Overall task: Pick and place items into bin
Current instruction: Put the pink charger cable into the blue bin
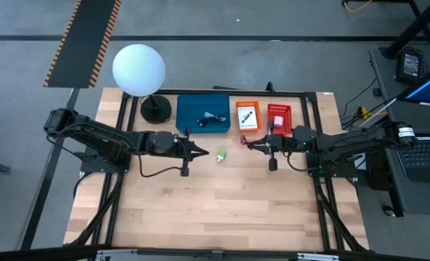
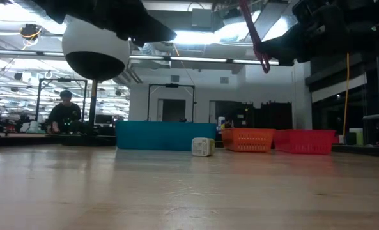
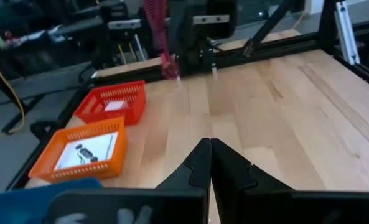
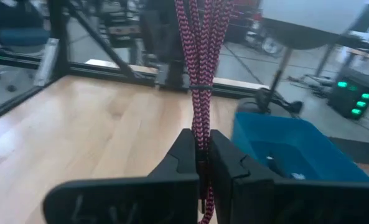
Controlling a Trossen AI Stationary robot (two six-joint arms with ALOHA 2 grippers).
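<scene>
Above the table, high view: right gripper (image 1: 252, 145) shut on red cord (image 1: 262, 146), a thin dark-red strand, held over bare wood in front of the orange basket (image 1: 247, 116). Left gripper (image 1: 204, 151) shut, holding nothing, just beside green lump (image 1: 221, 154) lying on the wooden table (image 1: 215, 210). Three containers in a row at the far edge: blue bin (image 1: 203, 114) with small loose items (image 1: 212, 117) inside, orange basket with one white printed card (image 1: 247, 116), red basket (image 1: 279, 118) with a small pale pink item (image 1: 278, 119). One white globe lamp (image 1: 138, 69) on a black base beside the blue bin.

Low view: red cord (image 2: 255, 35) hanging from a dark gripper well above the table. Green lump (image 2: 202, 146) in front of the blue bin (image 2: 165, 135); orange basket (image 2: 247, 138) and red basket (image 2: 304, 141) alongside. One person (image 2: 64, 112) far behind in the room.

Left wrist view: own fingers (image 3: 196, 167) pressed together, nothing between. Cord (image 3: 158, 34) dangling across the table.

Right wrist view: braided pink-red cord (image 4: 200, 56), several strands bundled, clamped between fingers (image 4: 183, 159); blue bin (image 4: 296, 149) near.
</scene>
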